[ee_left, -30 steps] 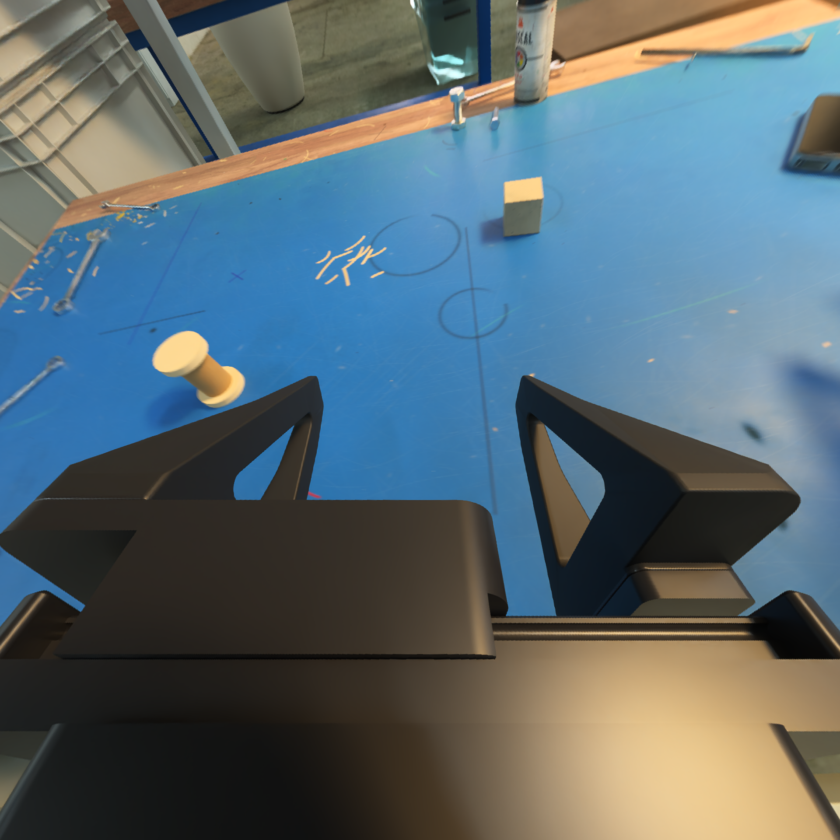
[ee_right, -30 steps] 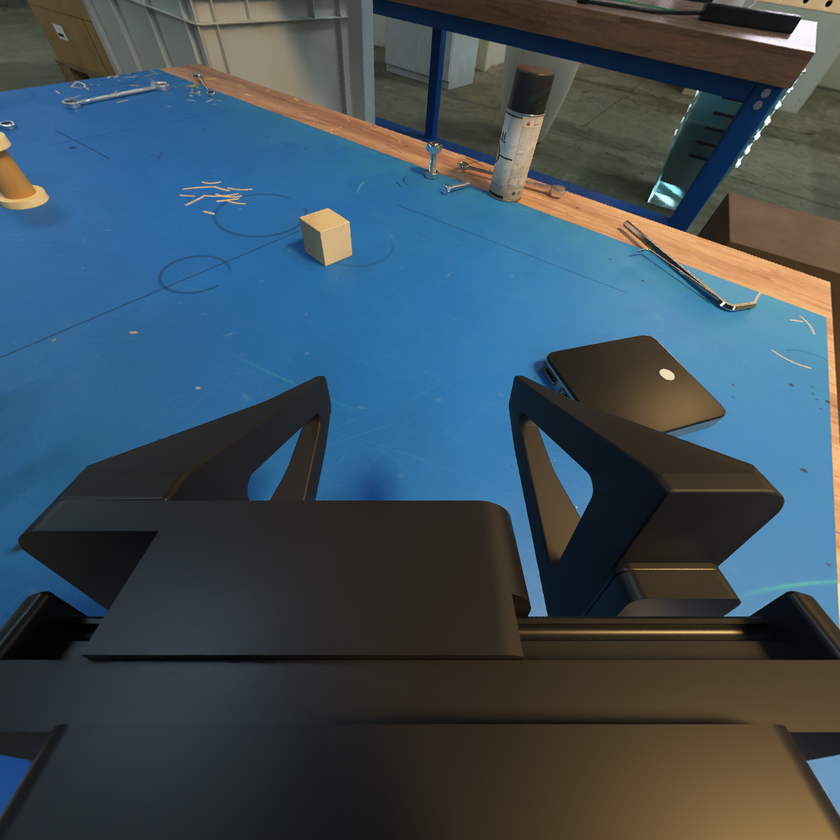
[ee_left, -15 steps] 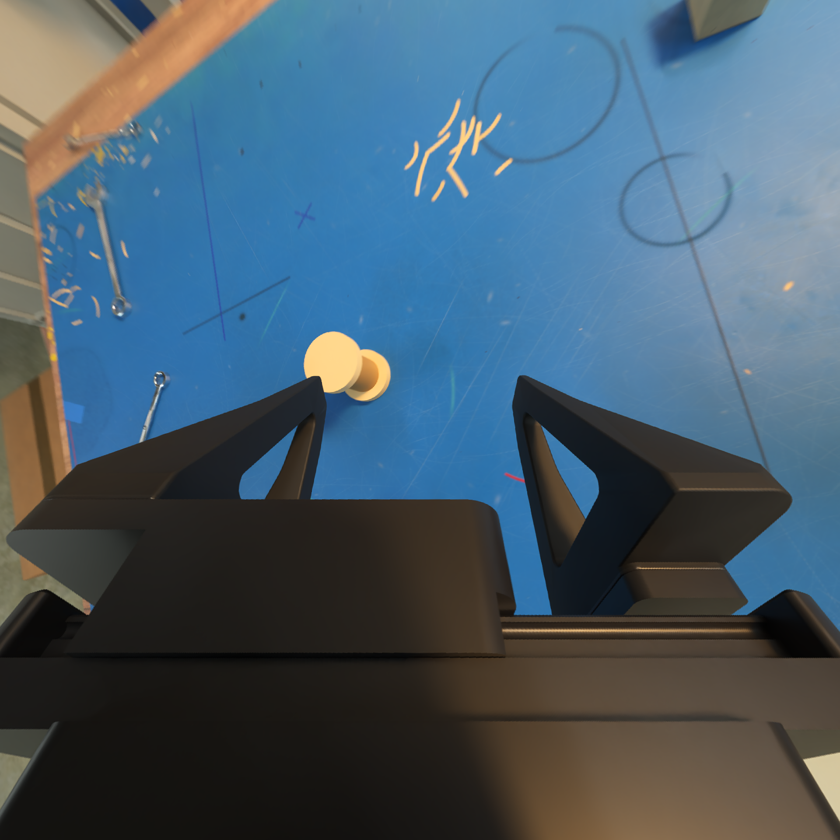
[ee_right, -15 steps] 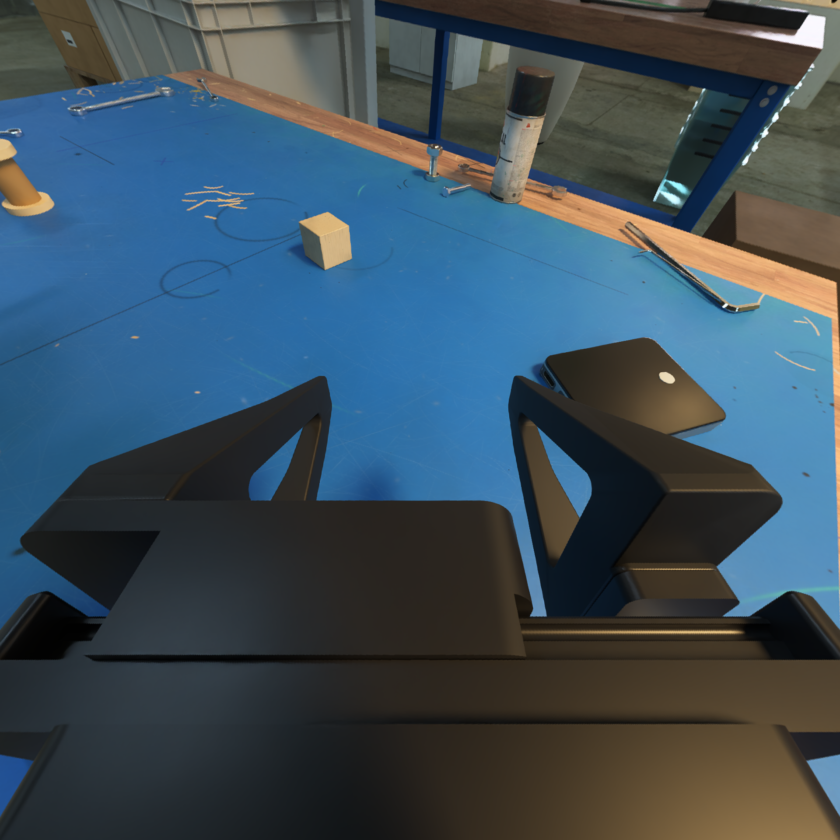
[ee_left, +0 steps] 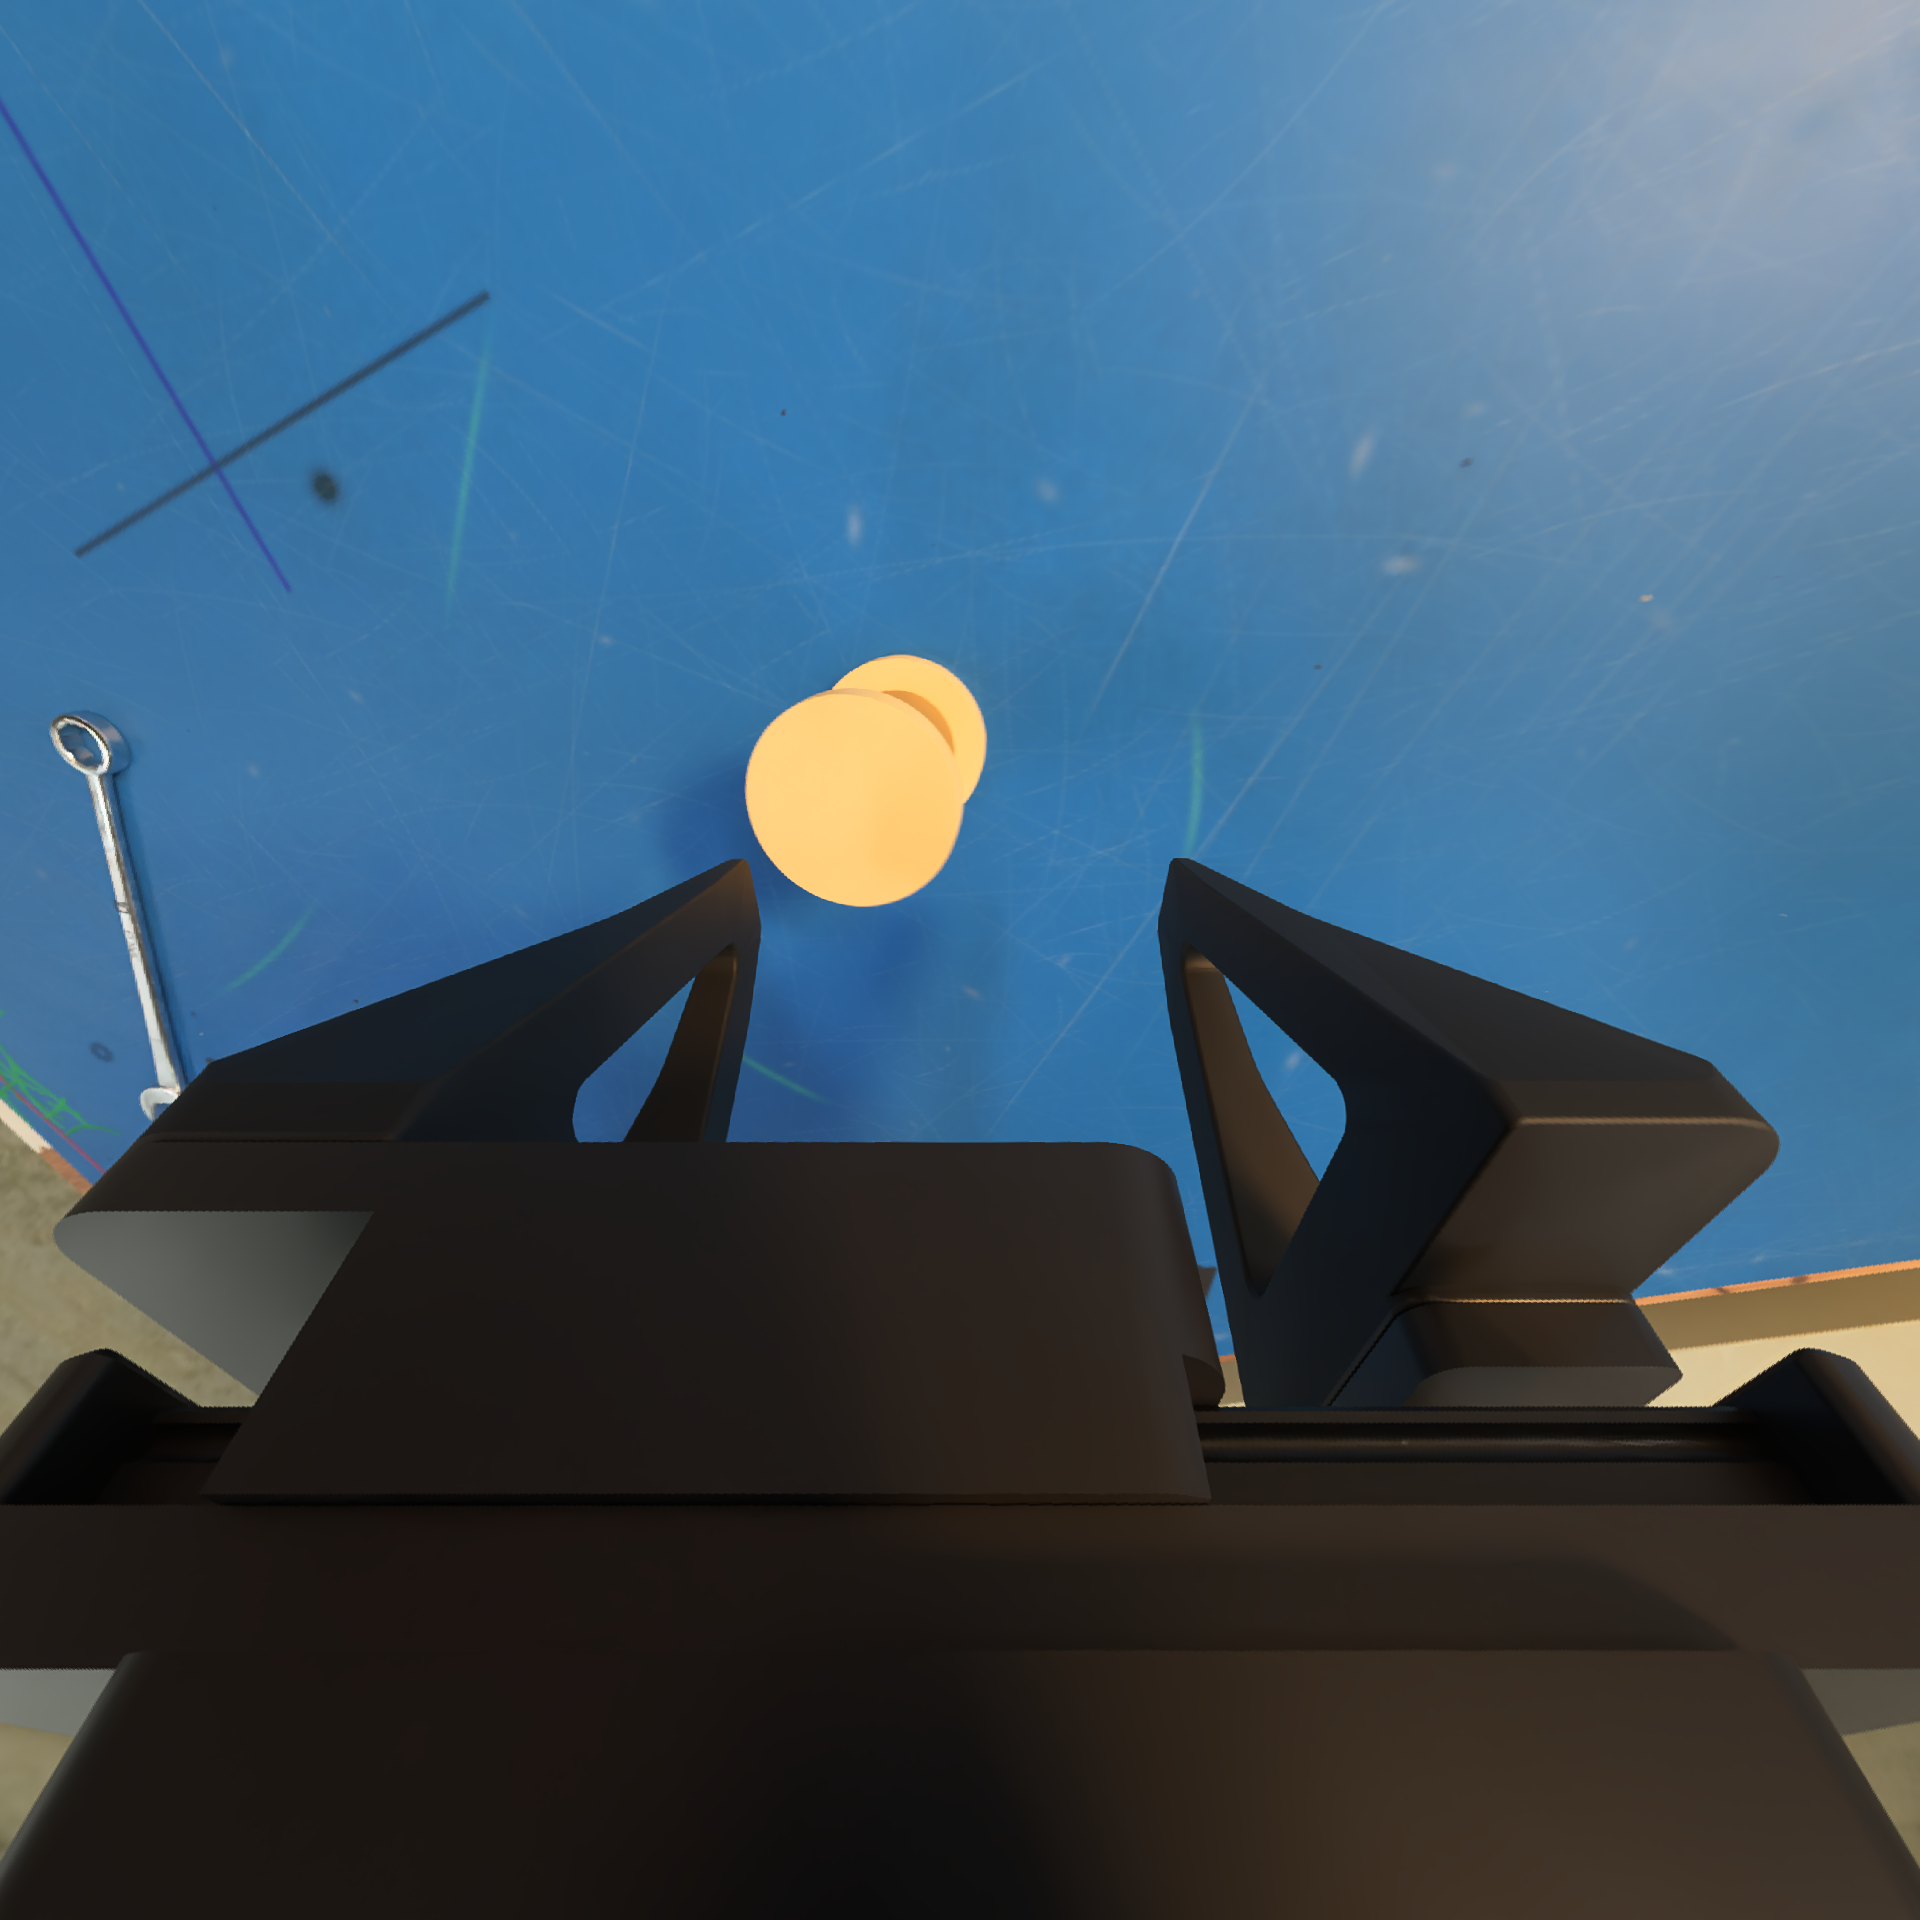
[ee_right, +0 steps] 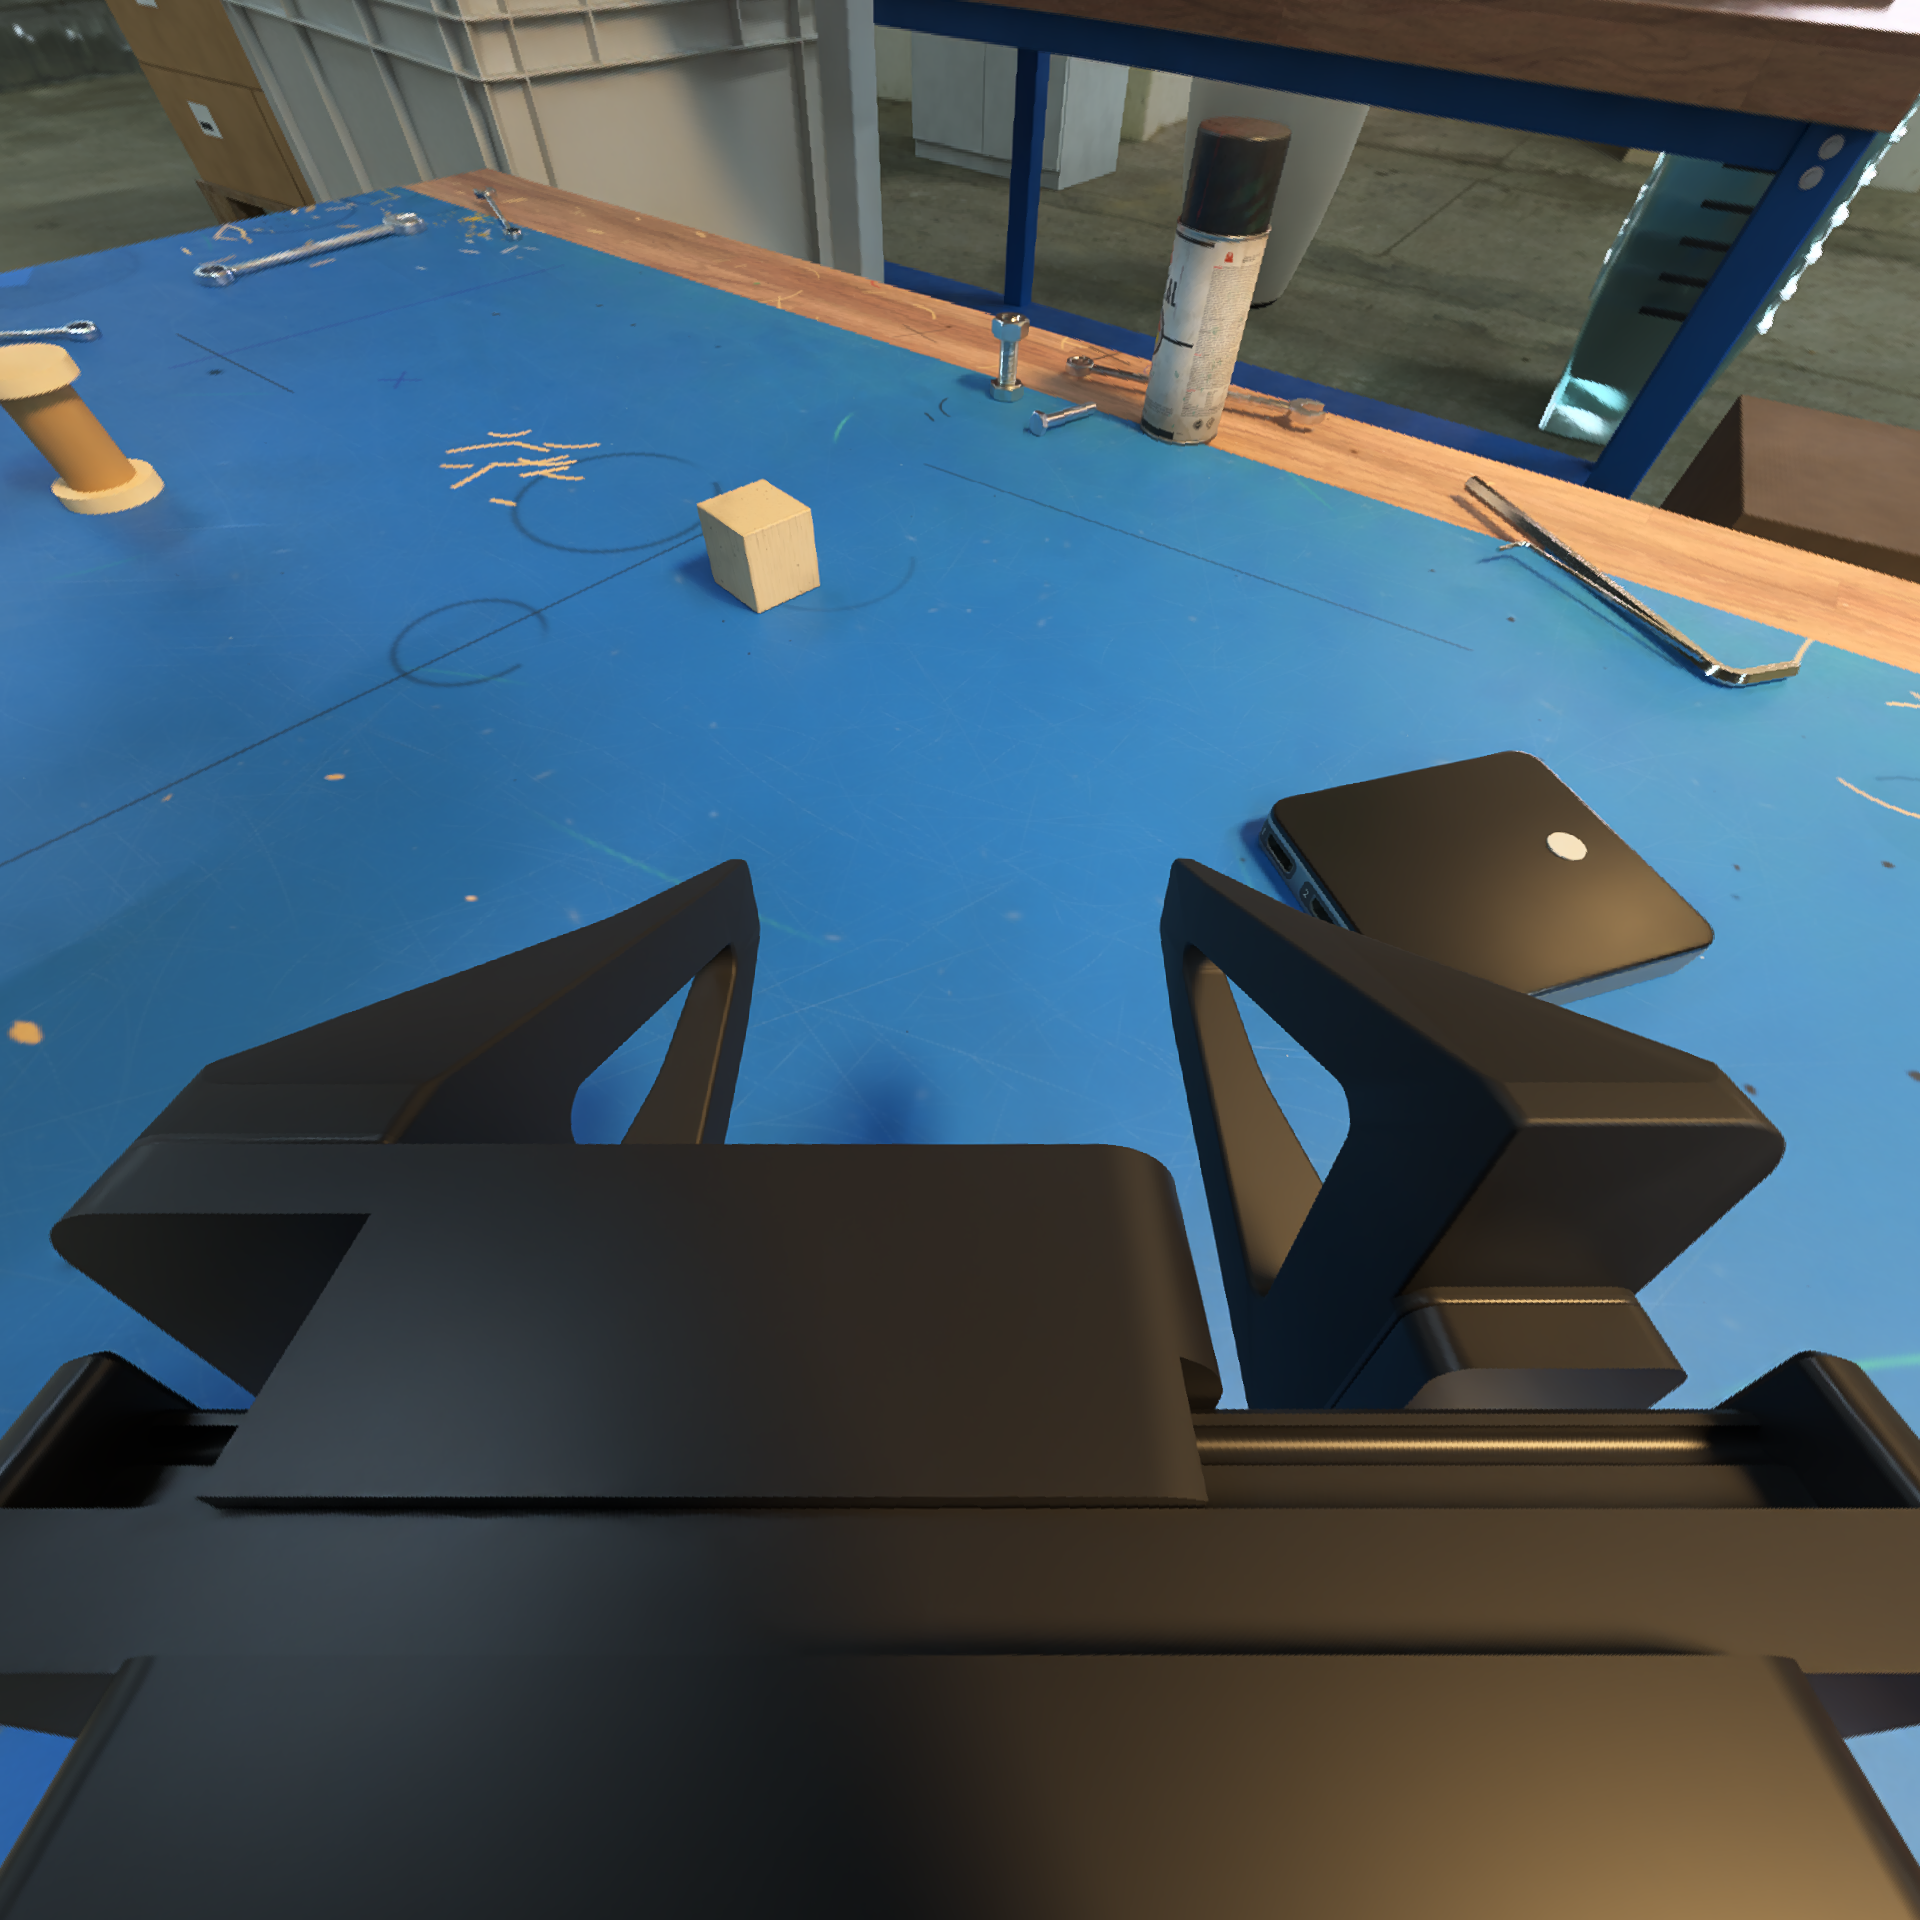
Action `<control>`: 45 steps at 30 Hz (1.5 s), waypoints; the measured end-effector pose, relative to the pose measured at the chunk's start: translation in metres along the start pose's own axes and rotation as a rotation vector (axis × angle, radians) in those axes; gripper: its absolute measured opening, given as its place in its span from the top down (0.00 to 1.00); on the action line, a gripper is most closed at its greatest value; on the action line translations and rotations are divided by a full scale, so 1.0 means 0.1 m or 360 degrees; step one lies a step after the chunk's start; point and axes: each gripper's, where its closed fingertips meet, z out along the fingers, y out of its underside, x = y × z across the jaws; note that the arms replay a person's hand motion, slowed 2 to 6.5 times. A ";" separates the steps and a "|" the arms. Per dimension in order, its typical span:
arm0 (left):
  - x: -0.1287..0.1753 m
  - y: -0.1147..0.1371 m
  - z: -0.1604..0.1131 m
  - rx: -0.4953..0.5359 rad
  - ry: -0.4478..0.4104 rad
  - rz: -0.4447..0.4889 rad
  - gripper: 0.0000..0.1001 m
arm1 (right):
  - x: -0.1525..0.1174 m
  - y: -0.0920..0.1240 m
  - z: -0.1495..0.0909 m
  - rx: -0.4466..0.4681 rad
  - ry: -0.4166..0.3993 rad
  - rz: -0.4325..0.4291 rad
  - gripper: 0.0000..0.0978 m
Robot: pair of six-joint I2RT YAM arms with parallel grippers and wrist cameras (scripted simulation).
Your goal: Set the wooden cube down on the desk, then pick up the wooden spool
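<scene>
With both sets of jaws spread wide and nothing between them, neither arm carries anything.

Left gripper (ee_left: 956, 862) points almost straight down at the blue desk mat (ee_left: 1351, 416). Wooden spool (ee_left: 857, 795) stands on end just past the fingertips, inside the gap but off-centre, nearly touching the left finger's tip and well apart from the right one. Looks pale tan, smooth: the round top flange faces the camera, with a sliver of darker core and the bottom flange peeking out beyond it. Soft shadow on the mat to its left. Farther left of the jaws lies a small steel wrench (ee_left: 120, 904); past that, a crossed pen mark (ee_left: 249, 436).

Right gripper (ee_right: 956, 862) hovers over bare mat at a shallower angle. Black flat device (ee_right: 1486, 883) sits just beside and behind the right finger. Farther out, ahead and slightly left of the gap, wooden cube (ee_right: 758, 545) rests on the desk, light-coloured with faint grain, one corner toward the camera, touching nothing. The spool shows here far off to the left. Beyond the cube: scattered wood shavings (ee_right: 514, 457), an upright bolt (ee_right: 1008, 358), a spray can (ee_right: 1210, 286) on the wooden desk edge (ee_right: 1351, 447), and a long wrench (ee_right: 312, 244) at the far left corner.
</scene>
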 end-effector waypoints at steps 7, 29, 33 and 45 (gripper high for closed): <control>-0.10 -0.03 0.16 -0.0179 0.0064 -0.0098 0.37 | 0.01 0.00 0.01 0.0003 -0.0019 0.0023 0.33; -0.16 0.06 0.37 -0.0405 0.0062 -0.0198 0.62 | 0.08 0.02 0.00 0.0010 -0.0046 0.0094 0.34; -0.17 0.06 0.37 -0.0392 0.0069 -0.0209 0.62 | 0.08 0.02 0.00 0.0011 -0.0044 0.0096 0.35; -0.17 0.06 0.37 -0.0329 0.0064 -0.0215 0.62 | 0.08 0.01 -0.01 0.0009 -0.0043 0.0093 0.35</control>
